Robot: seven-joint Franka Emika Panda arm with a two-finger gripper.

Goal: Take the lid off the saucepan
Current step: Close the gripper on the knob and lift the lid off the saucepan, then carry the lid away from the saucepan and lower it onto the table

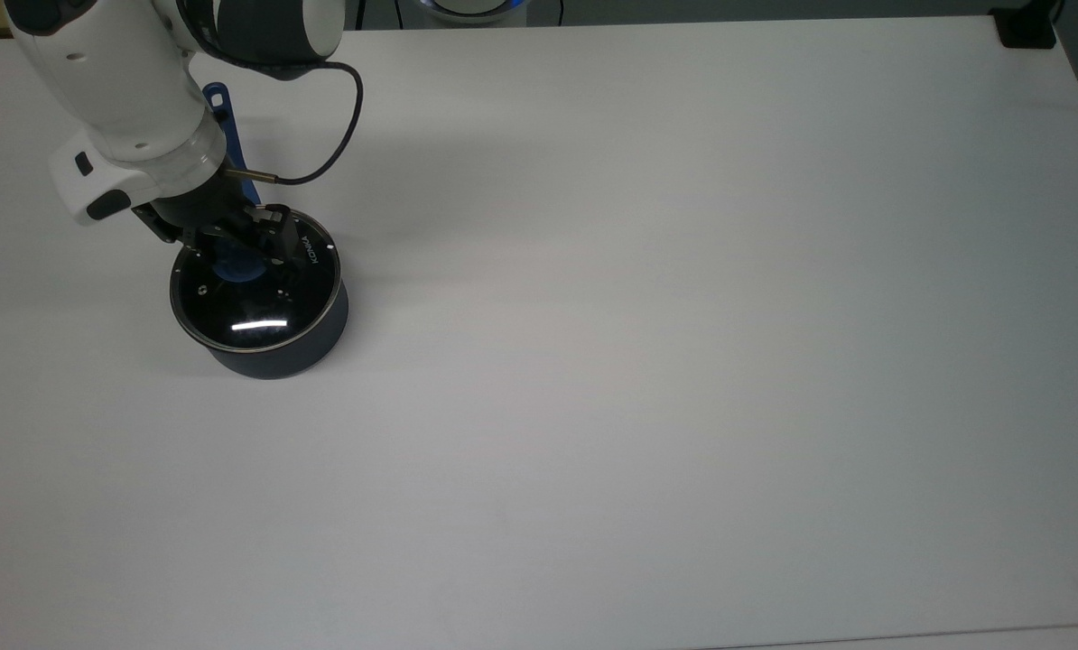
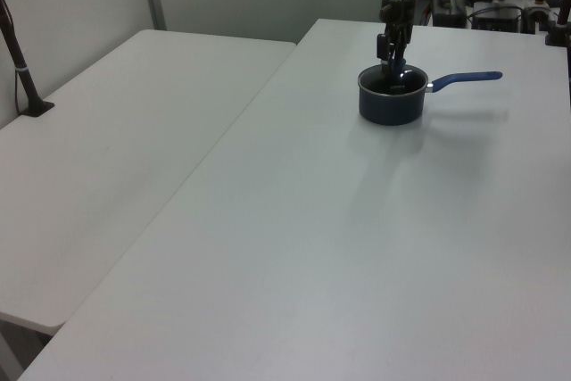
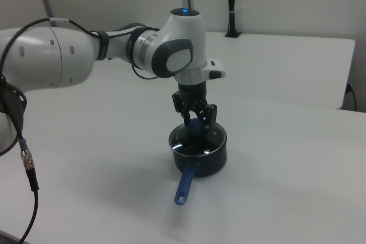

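in the right view the saucepan (image 3: 201,154) sits nearest you on the white worktop (image 3: 286,187), its long blue handle (image 3: 186,183) pointing toward the camera. the lid (image 1: 252,296) lies flat on the rim, not yet lifted. above it the gripper (image 3: 195,124) hangs straight down with its fingers (image 3: 208,116) on either side of the blue knob (image 1: 233,267); from these angles they look closed in against it, so you seem to be gripping the knob, though actual contact is hard to confirm.

if that grip is sound, pull straight up and slowly. the glass disc is wide and the knob small, so a tilted pull could drag the metal rim against the pot and shift the pan. watch whether the saucepan rises with it. once clear, carry the lid out over the open worktop on the top view's right, well apart from the handle.
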